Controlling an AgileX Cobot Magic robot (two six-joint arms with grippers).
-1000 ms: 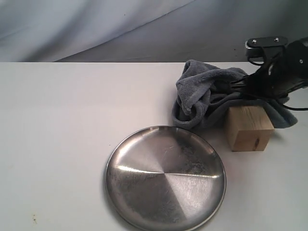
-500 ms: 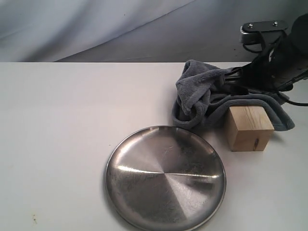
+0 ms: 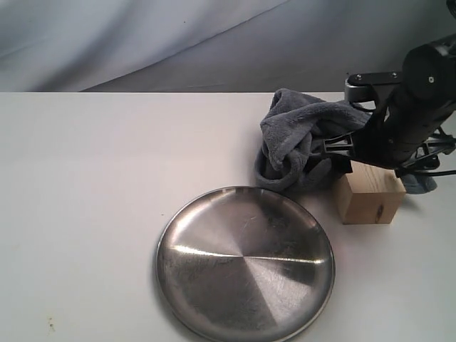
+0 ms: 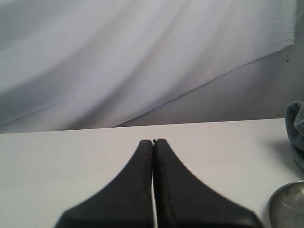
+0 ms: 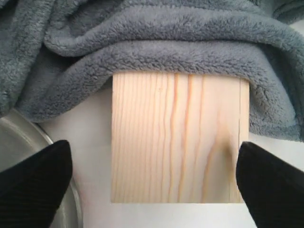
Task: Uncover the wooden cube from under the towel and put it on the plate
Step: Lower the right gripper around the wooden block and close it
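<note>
The wooden cube (image 3: 369,204) stands uncovered on the white table, right of the plate (image 3: 246,263). Behind it and touching its back edge lies the bunched grey-blue towel (image 3: 296,139). My right gripper (image 3: 369,168) hangs just above the cube and points down at it. In the right wrist view it (image 5: 152,149) is open, one black fingertip on each side of the cube (image 5: 175,137), neither touching, with the towel (image 5: 156,42) beyond and the plate's rim (image 5: 28,142) at one side. My left gripper (image 4: 153,141) is shut on nothing, high over bare table and out of the exterior view.
A grey-white cloth backdrop (image 3: 142,43) hangs behind the table. In the left wrist view the towel (image 4: 297,123) and the plate's rim (image 4: 287,209) show at one edge. White tabletop (image 3: 85,178) stretches left of the plate.
My right arm has come forward from over the towel at the same height, so the gripper now points at the cube's top. Cube, towel and plate have not moved.
</note>
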